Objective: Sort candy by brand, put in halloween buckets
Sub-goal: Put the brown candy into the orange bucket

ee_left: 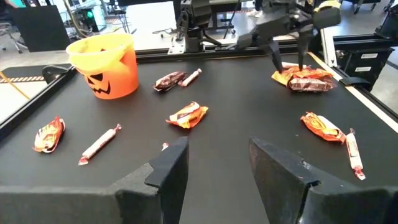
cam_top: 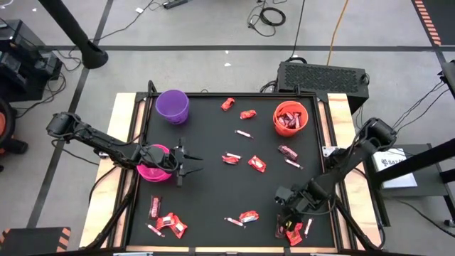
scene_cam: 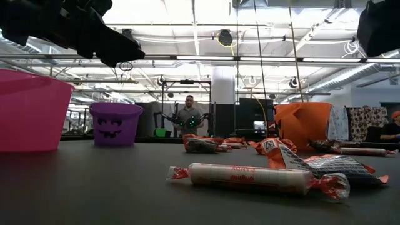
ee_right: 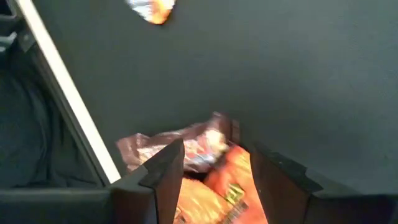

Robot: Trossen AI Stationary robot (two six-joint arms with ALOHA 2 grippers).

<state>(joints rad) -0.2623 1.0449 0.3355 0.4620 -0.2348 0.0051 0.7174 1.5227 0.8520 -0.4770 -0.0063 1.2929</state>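
Three halloween buckets stand on the black table: purple (cam_top: 173,105) far left, orange (cam_top: 290,118) far right with candy inside, magenta (cam_top: 152,163) at the left edge. Candy lies scattered: packets (cam_top: 257,163), a pinkish-white stick (scene_cam: 250,177), and a pile (cam_top: 294,230) at the near right. My right gripper (cam_top: 288,215) is open and points down at that pile. An orange packet (ee_right: 227,186) and a brown bar (ee_right: 186,149) show between its fingers. My left gripper (cam_top: 190,165) is open and nearly level beside the magenta bucket. My right gripper (ee_left: 288,62) comes at the near-right candy pile (ee_left: 305,79) from above, its fingers straddling the orange packet and the brown bar. I cannot tell whether the fingertips touch the candy. The candy lies flat on the table.
More candy lies at the near left (cam_top: 168,225), near the middle front (cam_top: 247,216) and between the purple and orange buckets (cam_top: 227,104). Wooden strips (cam_top: 122,142) border the black mat. A person (scene_cam: 189,115) stands in the room behind the table.
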